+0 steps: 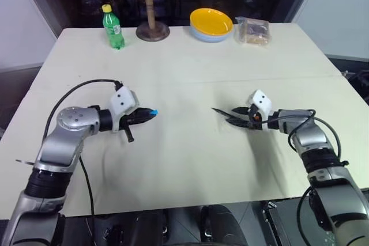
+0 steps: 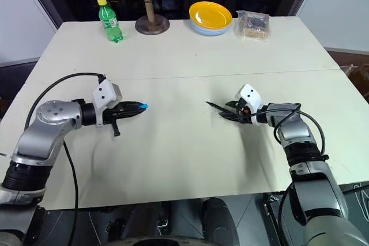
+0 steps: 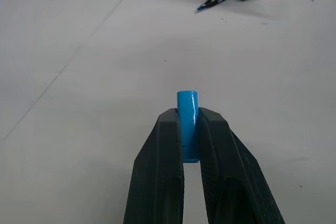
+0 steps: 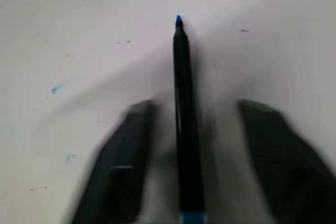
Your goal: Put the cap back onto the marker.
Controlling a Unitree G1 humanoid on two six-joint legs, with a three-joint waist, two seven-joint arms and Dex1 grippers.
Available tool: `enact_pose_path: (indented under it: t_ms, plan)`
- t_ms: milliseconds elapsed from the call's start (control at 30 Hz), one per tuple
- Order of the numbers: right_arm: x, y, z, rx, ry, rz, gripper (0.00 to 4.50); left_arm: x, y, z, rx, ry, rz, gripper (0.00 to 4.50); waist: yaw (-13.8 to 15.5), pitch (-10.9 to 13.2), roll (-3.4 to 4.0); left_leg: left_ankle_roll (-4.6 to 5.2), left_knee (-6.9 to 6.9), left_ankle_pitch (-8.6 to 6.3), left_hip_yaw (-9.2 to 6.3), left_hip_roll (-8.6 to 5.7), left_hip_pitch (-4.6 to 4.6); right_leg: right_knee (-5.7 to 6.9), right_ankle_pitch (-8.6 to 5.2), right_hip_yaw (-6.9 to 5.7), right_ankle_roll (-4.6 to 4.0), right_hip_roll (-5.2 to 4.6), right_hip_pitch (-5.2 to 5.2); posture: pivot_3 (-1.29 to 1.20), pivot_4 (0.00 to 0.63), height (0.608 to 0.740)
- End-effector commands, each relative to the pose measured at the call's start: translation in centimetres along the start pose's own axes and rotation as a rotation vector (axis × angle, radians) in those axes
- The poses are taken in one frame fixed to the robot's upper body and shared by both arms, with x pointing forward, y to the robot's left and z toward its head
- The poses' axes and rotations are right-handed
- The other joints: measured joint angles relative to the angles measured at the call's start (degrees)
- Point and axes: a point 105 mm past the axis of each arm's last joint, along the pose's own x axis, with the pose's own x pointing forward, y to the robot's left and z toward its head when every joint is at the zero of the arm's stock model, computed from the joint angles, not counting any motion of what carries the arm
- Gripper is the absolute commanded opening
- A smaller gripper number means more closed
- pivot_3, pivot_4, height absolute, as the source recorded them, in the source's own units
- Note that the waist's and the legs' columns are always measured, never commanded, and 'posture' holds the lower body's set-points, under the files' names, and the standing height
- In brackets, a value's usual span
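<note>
No text, label or number can be read on anything here.

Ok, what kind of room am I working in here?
Probably an indoor test or demo space: one large plain white table with scattered props, a green bottle, a yellow bowl and a wooden stand, against dark windows.

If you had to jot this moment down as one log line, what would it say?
left hand: shut on cap | right hand: around marker, not yet gripping | marker: uncapped, on table
</note>
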Motion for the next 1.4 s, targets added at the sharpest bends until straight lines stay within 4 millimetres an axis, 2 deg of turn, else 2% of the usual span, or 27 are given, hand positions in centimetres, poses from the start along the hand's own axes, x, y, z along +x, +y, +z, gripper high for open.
enact_pose_path:
  t_ms: [33,67,367,533,700,967,1400]
  plan:
    - [0.0,-0.1,-0.9,0.005,0.035,0.005,0.53,-0.9,-0.2,1.0,0.053,-0.008,-0.014,0.0,0.01,0.0,0.01,0.0,0.0,0.0,0.0,0.0,0.01,0.0,0.0,0.0,0.0,0.0,0.01,0.0,0.15,0.74]
    - [0.0,-0.2,-0.9,0.005,0.037,0.006,0.03,-1.0,-0.2,1.0,0.057,-0.007,-0.017,0.0,0.01,0.0,0.01,0.0,0.0,0.0,0.0,0.0,0.02,0.0,0.0,0.0,0.0,-0.01,0.01,0.0,0.15,0.74]
    - [0.0,0.4,-0.3,-0.069,0.045,0.037,0.03,-0.9,0.2,1.9,0.127,-0.028,-0.046,0.0,0.03,-0.01,0.02,-0.01,0.0,-0.01,0.0,0.0,0.04,0.0,0.0,0.0,-0.02,-0.04,0.04,0.0,0.15,0.74]
    - [-0.6,1.3,2.7,-0.296,0.04,0.073,0.03,-0.1,1.0,2.6,0.196,-0.059,-0.076,0.0,0.1,0.07,0.15,0.0,-0.01,-0.01,0.01,-0.01,0.02,0.0,0.0,0.0,-0.02,-0.05,0.0,0.0,0.15,0.74]
    - [-1.4,2.9,6.7,-0.473,-0.004,0.129,0.03,0.9,1.6,3.8,0.276,-0.113,-0.121,0.0,0.07,0.12,0.22,0.01,-0.02,-0.01,0.08,-0.02,-0.04,0.0,0.0,0.0,0.0,-0.04,-0.09,0.0,0.15,0.74]
    - [-1.0,5.0,10.5,-0.585,-0.07,0.157,0.03,2.2,1.5,3.5,0.364,-0.121,-0.197,0.0,0.13,0.12,0.22,0.02,-0.02,-0.02,0.13,-0.01,-0.05,0.0,0.0,0.0,0.0,-0.01,-0.12,0.0,0.15,0.74]
    - [-0.1,7.1,11.6,-0.612,-0.089,0.198,0.03,3.5,1.5,3.3,0.449,-0.145,-0.214,0.0,0.13,0.12,0.22,0.03,-0.01,-0.02,0.14,-0.01,-0.11,0.0,0.0,0.0,0.0,-0.01,-0.18,0.0,0.15,0.74]
